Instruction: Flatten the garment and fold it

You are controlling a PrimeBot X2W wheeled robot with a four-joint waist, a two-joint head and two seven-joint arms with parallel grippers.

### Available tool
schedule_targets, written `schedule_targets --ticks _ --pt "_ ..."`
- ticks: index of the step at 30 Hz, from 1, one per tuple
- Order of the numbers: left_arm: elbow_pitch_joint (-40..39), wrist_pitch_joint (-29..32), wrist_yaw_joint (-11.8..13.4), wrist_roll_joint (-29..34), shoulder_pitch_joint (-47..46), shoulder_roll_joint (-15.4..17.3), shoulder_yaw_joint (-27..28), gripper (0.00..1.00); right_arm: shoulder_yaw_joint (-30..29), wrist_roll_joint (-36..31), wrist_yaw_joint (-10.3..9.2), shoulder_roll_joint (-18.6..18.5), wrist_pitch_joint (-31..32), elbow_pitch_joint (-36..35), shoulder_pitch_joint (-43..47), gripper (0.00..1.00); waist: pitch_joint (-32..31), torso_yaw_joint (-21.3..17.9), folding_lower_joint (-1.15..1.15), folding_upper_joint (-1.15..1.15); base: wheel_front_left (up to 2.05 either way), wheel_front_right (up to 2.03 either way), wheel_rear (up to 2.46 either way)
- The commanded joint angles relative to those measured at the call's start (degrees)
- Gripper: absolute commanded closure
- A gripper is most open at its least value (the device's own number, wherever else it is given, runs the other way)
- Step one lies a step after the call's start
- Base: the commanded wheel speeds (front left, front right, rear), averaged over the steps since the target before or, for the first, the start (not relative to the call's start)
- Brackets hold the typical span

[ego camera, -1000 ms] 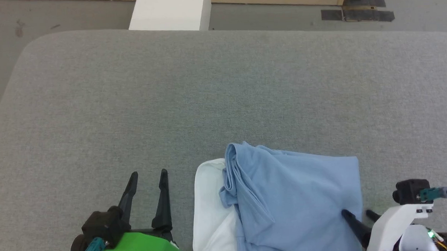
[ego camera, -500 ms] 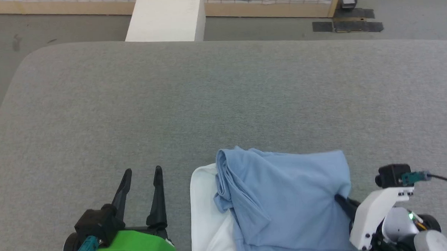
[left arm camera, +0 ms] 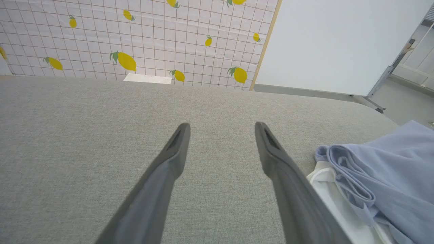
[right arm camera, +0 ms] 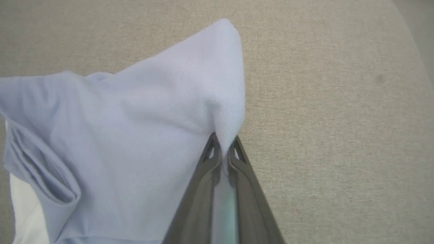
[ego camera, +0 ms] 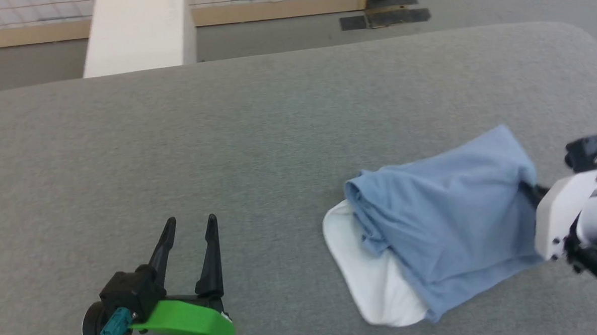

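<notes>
- Item: light blue T-shirt [ego camera: 446, 201]. It is lying bunched and doubled over on the right part of the grey fabric-covered counter [ego camera: 227, 140], near the rounded far-right corner. No lettering is showing.
- Item: white cloth [ego camera: 369, 280]. It is lying under the T-shirt, touching it, and is sticking out past its left and near edges.
- Tool: right end effector [right arm camera: 222, 140]. Its fingers are pressing together on a small pinch of the T-shirt's right edge, and the fabric is tenting up to a peak just beside the fingertips.
- Tool: left end effector [ego camera: 190, 220]. Its fingers are standing well spread and holding nothing, pointing across bare counter well apart from the T-shirt.
- Stage, as judged: flattening is only beginning, and no tidy fold is showing yet.
- Risk: the pinch is looking thin, so a firm pull may be enough to slip the fabric out of the fingers.
- Risk: the white cloth is clinging beneath, so dragging the T-shirt may carry it along and tangle the two.
- Risk: the bundle is sitting close to the counter's right side, so pulling further that way may draw the fabric over the edge.
- Risk: with one arm pulling alone, the heap may slide whole rather than open out.
</notes>
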Motion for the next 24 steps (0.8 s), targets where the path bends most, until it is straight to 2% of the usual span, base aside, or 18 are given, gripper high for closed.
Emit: schedule_targets --ticks 1,8,9,15,19,24 --pt "-0.2 0.1 0.2 0.7 -1.2 0.6 0.2 0.00 0.2 -0.6 -0.09 -1.3 0.1 0.3 -2.2 1.00 1.6 -3.9 0.00 0.00 0.00 0.00 0.00" --pt "-1.3 1.6 0.3 2.0 -4.1 1.8 0.1 0.00 2.0 -0.3 -0.09 -8.2 -0.2 2.8 -10.1 1.00 6.0 -8.4 0.00 0.00 0.00 0.00 0.00" --pt "-2.1 2.8 0.2 3.2 -6.1 2.7 -0.3 0.00 2.1 0.1 -0.09 -10.8 0.0 3.7 -12.7 1.00 8.8 -9.3 0.00 0.00 0.00 0.00 0.00" --pt "-4.2 4.9 0.3 6.1 -10.9 4.2 -0.8 0.00 0.3 -0.9 -0.09 -17.6 -2.1 7.1 -16.5 1.00 15.4 -9.5 0.00 0.00 0.00 0.00 0.00" --pt "-5.7 6.1 0.5 8.1 -13.6 5.0 -1.2 0.00 -3.2 -1.4 -0.09 -20.2 -4.7 11.3 -18.1 1.00 19.5 -8.8 0.00 0.00 0.00 0.00 0.00" --pt "-7.2 6.7 0.6 10.9 -16.4 6.7 -1.3 0.00 -7.6 -3.3 -0.09 -20.2 -9.1 17.5 -20.2 1.00 23.6 -8.2 0.00 0.00 0.00 0.00 0.00"
